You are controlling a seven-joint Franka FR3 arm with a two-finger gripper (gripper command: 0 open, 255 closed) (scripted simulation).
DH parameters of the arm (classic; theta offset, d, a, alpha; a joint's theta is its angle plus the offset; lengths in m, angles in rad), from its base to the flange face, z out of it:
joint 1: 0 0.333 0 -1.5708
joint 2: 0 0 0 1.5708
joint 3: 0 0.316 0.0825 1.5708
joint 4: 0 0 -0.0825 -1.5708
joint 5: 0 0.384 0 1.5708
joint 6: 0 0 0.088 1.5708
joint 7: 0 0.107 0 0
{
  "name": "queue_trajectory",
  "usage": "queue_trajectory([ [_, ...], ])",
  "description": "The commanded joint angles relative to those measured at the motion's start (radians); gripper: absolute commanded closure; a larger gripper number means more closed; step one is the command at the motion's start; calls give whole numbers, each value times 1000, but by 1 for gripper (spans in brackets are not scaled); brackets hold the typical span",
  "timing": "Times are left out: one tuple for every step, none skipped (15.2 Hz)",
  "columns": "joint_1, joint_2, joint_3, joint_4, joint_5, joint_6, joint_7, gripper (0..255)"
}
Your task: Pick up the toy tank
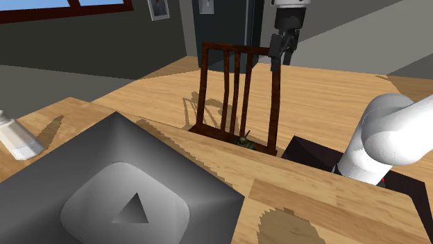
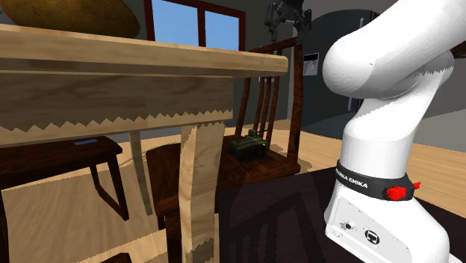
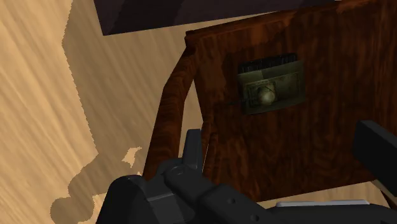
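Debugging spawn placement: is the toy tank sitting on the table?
No, the toy tank rests on the seat of the dark wooden chair, below the level of the table.

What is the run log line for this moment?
olive-green toy tank: on dark brown wooden chair seat, not held | black claw: open, above it
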Motion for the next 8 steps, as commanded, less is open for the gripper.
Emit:
queue_trajectory([
  [0, 0, 0, 0, 0, 0, 0, 0],
  [-14, 2, 21, -29, 13, 30, 63, 0],
  [-29, 7, 43, -57, 27, 60, 125, 0],
  [-44, 13, 65, -83, 40, 91, 187, 0],
  [-58, 21, 88, -108, 54, 122, 248, 0],
  [-71, 32, 110, -130, 68, 154, 310, 0],
  [-85, 45, 133, -152, 82, 186, 371, 0],
  [-98, 60, 155, -171, 95, 219, 432, 0],
])
